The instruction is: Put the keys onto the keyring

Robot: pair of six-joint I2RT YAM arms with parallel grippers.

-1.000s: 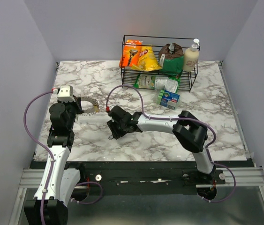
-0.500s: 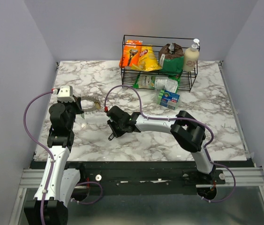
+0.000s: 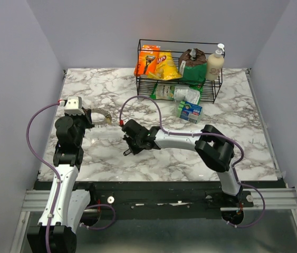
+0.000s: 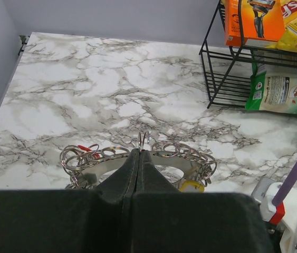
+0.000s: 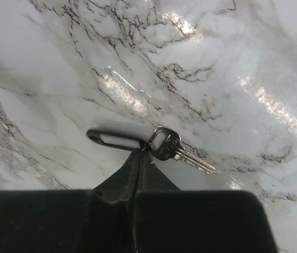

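marble table (image 3: 243, 153): white, grey-veined, everything happens at its left-centre; black wire basket (image 3: 190, 43) of groceries sits at the back, not involved.
right gripper (image 3: 129, 147): low over the table, left of centre. Versus a second ago it has only crept a touch up and right. Jaws pinched together on the bow of a key.
left gripper (image 3: 91, 120): up off the table by the left edge, barely moved in the last second. Fingers (image 4: 132, 168) fully closed on the keyring.
meaning for task: key and ring still well apart, nothing threaded, approach hardly begun.
thin silver metal keyring (image 4: 144, 139): clamped at the fingertips, rim standing up. Looped silver chain links bunch on both sides, small red tag (image 4: 87, 149) on the left, yellow plastic key head (image 4: 191, 185) lower right.
small silver metal key (image 5: 166, 145): plain round bow, blade pointing right and slightly down.
dark oblong piece (image 5: 114, 139): just left of the bow. It is the key's fob, not a second key or a shadow.
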